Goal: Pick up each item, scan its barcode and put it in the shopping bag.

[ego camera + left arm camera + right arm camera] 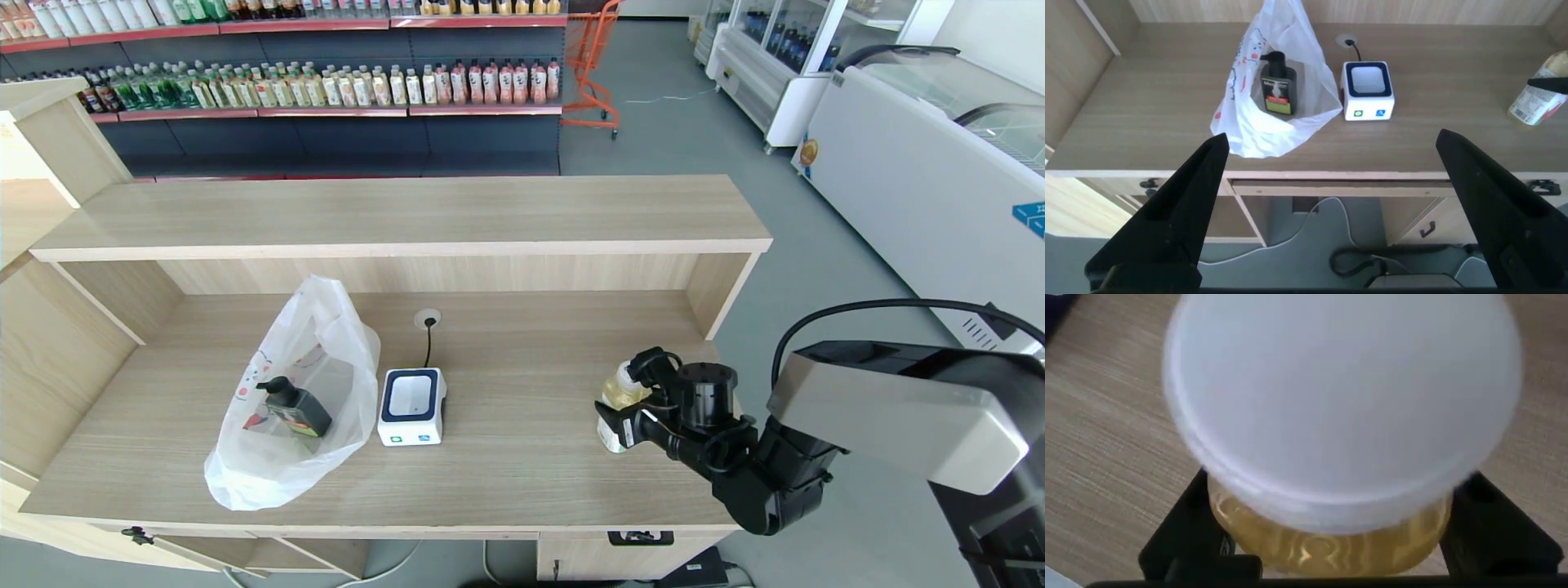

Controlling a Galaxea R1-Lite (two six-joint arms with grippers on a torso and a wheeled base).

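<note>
The yellow bottle (614,396) sits at the right of the head view, about mid-height, over the right end of the counter (522,457). It has pale yellow liquid and a white cap. The right claw (635,402) is closed around its body, one black finger on each side, coming in from the lower right. Up close in the right wrist view you're looking down on the cap (1343,408), with the fingers (1180,539) hugging the yellow part below it. Can't tell if the bottle's base is still touching the wood or just off it.

Scanner (411,406) is in the middle of the head view – small white box with a dark-framed window facing up, and a black cable running to a hole in the counter behind it. It's well apart from the yellow bottle.

Just left of the scanner is the bag (318,343), thin white plastic, mouth gaping toward the scanner. A black pump bottle (294,406) is standing inside it.

Left claw (1331,220) – spread wide open, nothing in it, hanging out in front of the counter's near edge.
</note>
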